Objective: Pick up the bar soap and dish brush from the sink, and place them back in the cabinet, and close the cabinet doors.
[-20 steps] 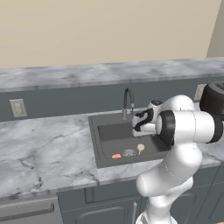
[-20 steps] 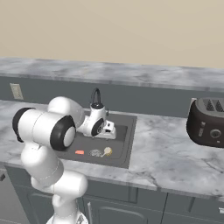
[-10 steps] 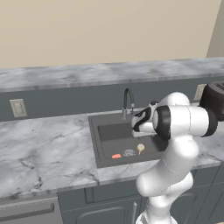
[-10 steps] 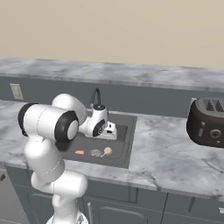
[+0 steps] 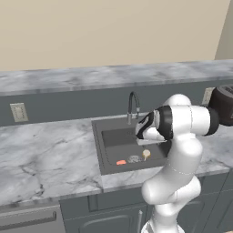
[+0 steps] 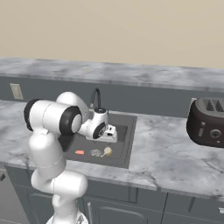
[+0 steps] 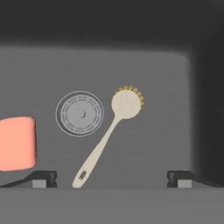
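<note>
The dark sink (image 5: 107, 152) holds the coral bar soap (image 5: 120, 162) at its front, left of the round drain. The dish brush (image 5: 146, 154) lies right of the drain. In the hand view the soap (image 7: 16, 143) sits at the left edge. There the brush (image 7: 107, 133) runs slantwise, its cream head up beside the drain (image 7: 79, 113) and its handle end near the bottom. My gripper (image 7: 111, 179) hangs open above the basin with nothing between its fingertips (image 7: 41, 178). It hovers over the sink's right half (image 5: 142, 140). The cabinet and its doors are below the counter.
A dark arched faucet (image 5: 133, 105) rises behind the basin, close to my hand. A black toaster (image 6: 208, 120) stands on the marble counter (image 6: 175, 148) to the right. A wall outlet (image 5: 18, 112) sits at the left, and grey base cabinets (image 5: 104, 207) run below.
My hand has slid a little left and down over the sink, and the elbow has swung with it. The soap and the brush have not moved. The jaws stay open.
</note>
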### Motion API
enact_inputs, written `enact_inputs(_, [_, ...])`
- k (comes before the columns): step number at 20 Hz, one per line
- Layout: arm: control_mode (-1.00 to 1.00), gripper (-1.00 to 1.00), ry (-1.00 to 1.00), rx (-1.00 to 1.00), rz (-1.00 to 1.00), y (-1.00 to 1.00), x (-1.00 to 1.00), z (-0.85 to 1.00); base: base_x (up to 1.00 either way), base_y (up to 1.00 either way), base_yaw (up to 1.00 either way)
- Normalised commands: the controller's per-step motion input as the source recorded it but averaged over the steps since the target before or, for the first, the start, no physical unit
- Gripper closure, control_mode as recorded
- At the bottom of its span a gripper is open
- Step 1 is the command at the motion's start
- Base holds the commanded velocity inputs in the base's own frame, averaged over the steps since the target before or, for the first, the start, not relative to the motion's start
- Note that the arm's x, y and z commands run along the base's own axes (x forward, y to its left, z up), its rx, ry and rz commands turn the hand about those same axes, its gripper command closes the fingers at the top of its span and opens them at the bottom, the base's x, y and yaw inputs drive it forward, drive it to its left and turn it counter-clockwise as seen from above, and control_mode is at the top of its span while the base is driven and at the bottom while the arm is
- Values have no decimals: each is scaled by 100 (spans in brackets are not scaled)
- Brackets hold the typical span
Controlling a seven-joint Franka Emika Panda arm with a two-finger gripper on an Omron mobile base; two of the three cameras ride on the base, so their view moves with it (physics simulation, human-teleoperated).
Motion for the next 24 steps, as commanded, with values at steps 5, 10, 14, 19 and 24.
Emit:
enact_inputs(5, [-100, -100, 1, 0, 0, 0, 1, -26, 0, 0, 0])
enact_inputs(10, [-100, -100, 1, 0, 0, 0, 1, -22, 0, 0, 0])
enact_inputs(14, [-100, -100, 1, 0, 0, 4, 2, -19, 0, 0, 0])
enact_inputs(19, [-100, -100, 1, 0, -1, 10, 7, -21, 0, 0, 0])
enact_inputs(24, [-100, -100, 2, 0, -2, 10, 5, -12, 0, 0, 0])
